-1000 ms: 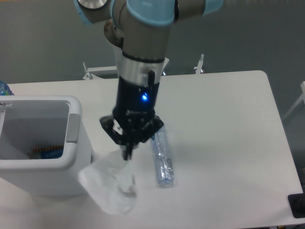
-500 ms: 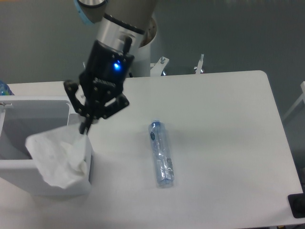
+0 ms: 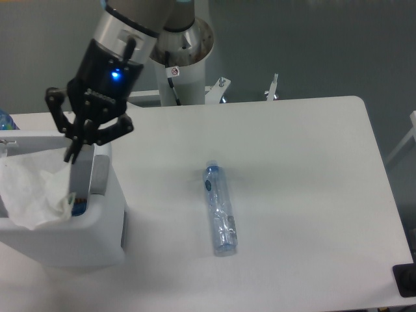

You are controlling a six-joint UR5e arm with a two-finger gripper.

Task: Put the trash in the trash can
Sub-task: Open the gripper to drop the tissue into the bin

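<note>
My gripper [image 3: 69,156] hangs over the white trash can [image 3: 107,224] at the left, shut on the top corner of the crumpled translucent white wrapper [image 3: 32,188]. The wrapper dangles over the can's opening, its lower part not yet inside the rim. The crushed clear bottle with blue cap [image 3: 220,209] lies flat on the white table [image 3: 305,169], about a third of the table width right of the can and well apart from the gripper.
Something blue shows inside the can [image 3: 78,207]. The arm's base post [image 3: 182,52] stands behind the table's far edge. A dark object [image 3: 405,279] sits at the lower right corner.
The gripper carried the wrapper up off the table and leftward, from beside the bottle to over the can opening. The bottle has not moved.
</note>
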